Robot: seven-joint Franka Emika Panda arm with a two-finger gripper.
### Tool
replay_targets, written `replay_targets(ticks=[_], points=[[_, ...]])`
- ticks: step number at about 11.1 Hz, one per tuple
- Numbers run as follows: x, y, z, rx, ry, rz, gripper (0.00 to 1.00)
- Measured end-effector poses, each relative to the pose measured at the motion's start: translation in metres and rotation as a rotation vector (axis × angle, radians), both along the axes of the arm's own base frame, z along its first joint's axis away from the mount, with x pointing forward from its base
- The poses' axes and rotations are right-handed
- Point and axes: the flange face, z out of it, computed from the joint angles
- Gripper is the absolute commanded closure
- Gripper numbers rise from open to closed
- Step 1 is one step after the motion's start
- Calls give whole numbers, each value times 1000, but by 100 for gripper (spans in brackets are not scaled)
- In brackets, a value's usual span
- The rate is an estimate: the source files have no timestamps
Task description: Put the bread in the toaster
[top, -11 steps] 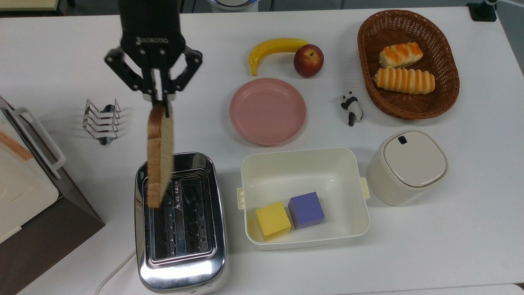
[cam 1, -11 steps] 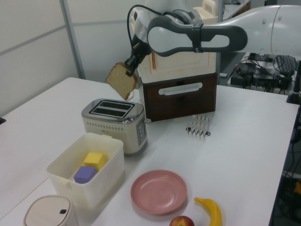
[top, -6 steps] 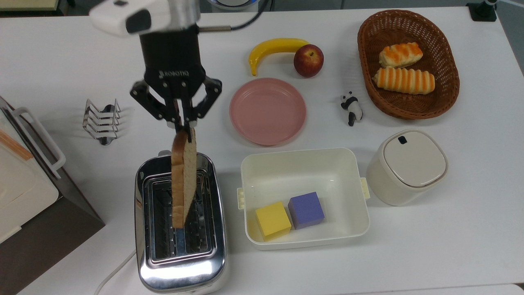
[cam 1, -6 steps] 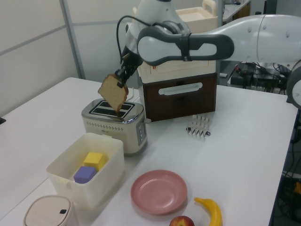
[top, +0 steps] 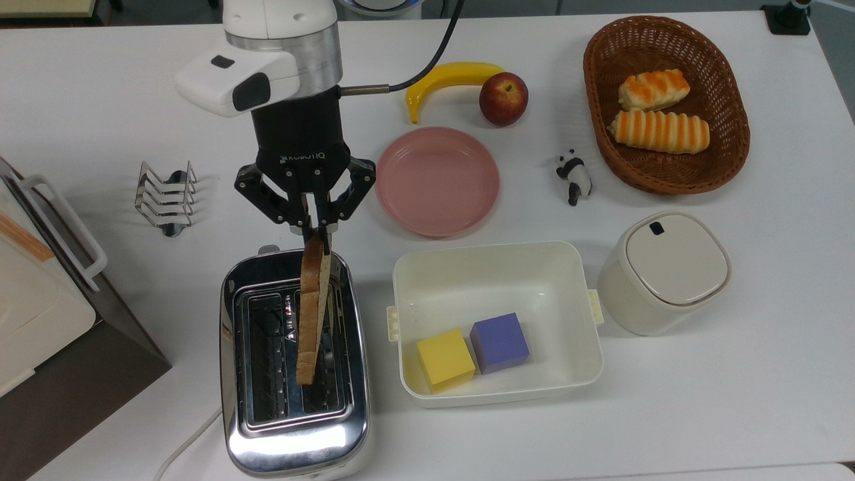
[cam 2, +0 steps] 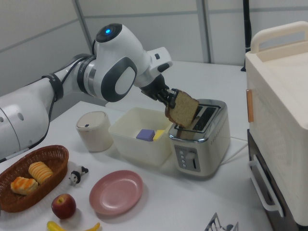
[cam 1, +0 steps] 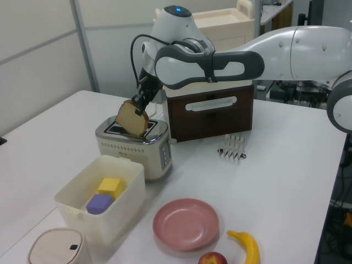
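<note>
Since the previous frames, the gripper (top: 316, 230) has travelled toward the top view's right and descended, carrying the bread slice (top: 312, 314) from the chrome toaster's (top: 294, 364) left side to a position over the slot nearer the white bin (top: 495, 267). The fingers are closed tight on the slice's upper crust edge. The slice hangs edge-down and tilted; in the left view its lower edge (cam 1: 133, 119) sits at the toaster top (cam 1: 132, 144). The bin holds a yellow cube (top: 445, 359) and a purple cube (top: 499, 342).
</note>
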Motion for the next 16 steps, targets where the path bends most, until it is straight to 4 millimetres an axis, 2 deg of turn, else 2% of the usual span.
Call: replay_targets(ticks=[2,4,6,9,14,16], points=[[0,-1,0,-1,0,-1,31],[0,-3,1,-3,-1,-5,28],[-1,-4,5,-5,-9,-6,0],[-18,1,17,-59,92,9,0],[-76,56,21,-97,450,76,0],[-96,63,25,-95,516,35,0]])
